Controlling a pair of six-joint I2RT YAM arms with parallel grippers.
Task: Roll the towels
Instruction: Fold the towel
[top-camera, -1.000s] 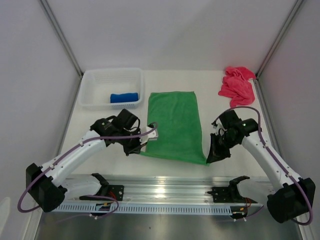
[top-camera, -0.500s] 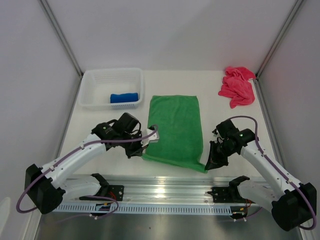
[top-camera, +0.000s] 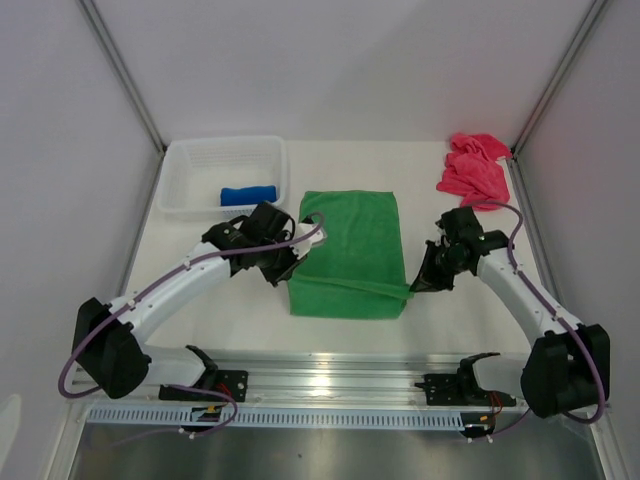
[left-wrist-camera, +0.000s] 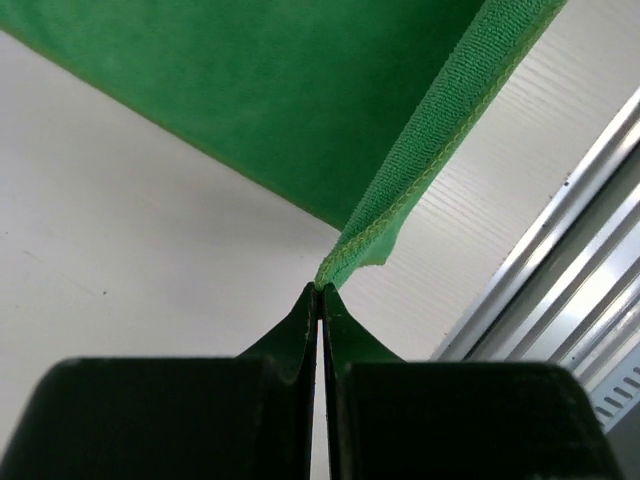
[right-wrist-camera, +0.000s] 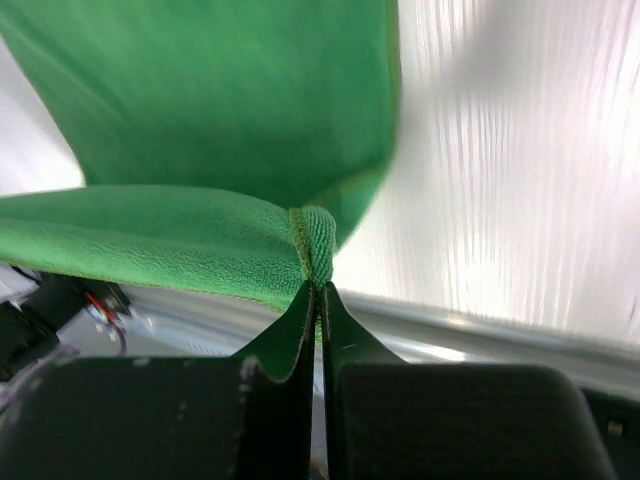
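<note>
The green towel (top-camera: 350, 245) lies in the middle of the table (top-camera: 450, 325), its long side running from near to far. Its near end is raised off the surface and doubled back over the rest, with a crease running from left to right. The left gripper (left-wrist-camera: 320, 288) is closed tight on the near-left corner of this towel, pinching the stitched hem between its fingertips. The right gripper (right-wrist-camera: 318, 288) is likewise clamped on the near-right corner, where the cloth bunches into a small fold. The blue towel (top-camera: 247, 195) sits rolled up inside the white basket (top-camera: 190, 165) at the far left. The pink towel (top-camera: 472, 172) lies crumpled at the far right corner, well apart from both arms.
</note>
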